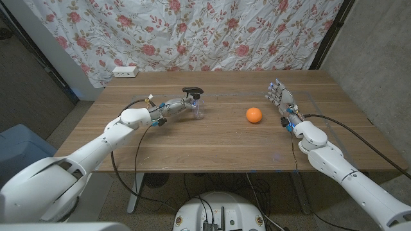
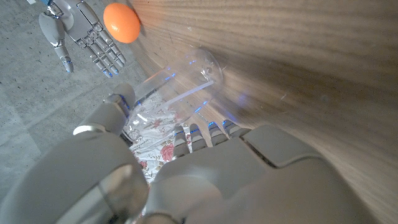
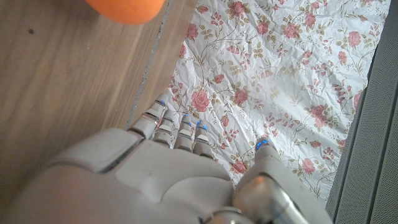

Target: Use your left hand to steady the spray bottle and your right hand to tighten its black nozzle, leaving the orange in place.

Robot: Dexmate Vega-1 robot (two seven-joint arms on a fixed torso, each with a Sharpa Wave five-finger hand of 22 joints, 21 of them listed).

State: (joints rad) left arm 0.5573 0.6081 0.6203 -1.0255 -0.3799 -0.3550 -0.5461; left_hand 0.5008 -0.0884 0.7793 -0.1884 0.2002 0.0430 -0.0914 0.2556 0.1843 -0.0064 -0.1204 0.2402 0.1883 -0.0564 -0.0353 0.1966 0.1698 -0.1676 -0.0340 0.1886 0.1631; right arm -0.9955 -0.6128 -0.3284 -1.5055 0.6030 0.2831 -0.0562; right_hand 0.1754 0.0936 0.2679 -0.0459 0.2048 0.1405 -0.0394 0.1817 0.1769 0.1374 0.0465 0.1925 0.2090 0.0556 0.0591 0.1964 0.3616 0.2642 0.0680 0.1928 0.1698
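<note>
Spray bottle (image 1: 196,108) upright on the table (image 1: 212,144), clear-bodied with black nozzle (image 1: 192,91) on top, the left hand (image 1: 172,106) open beside its body, fingers (image 2: 198,133) not closed on the clear plastic. Orange (image 1: 254,115) well apart toward the right side, near the right hand (image 1: 281,100). Right hand raised off to that side, fingers (image 1: 275,90) spread, holding nothing.

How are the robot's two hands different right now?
The left hand is open beside the clear spray bottle, while the right hand also holds nothing, fingers apart. The left hand is at the bottle near the table's middle; the right hand waits on the far side of the orange, touching neither. Both are grey hands over the wooden table.
</note>
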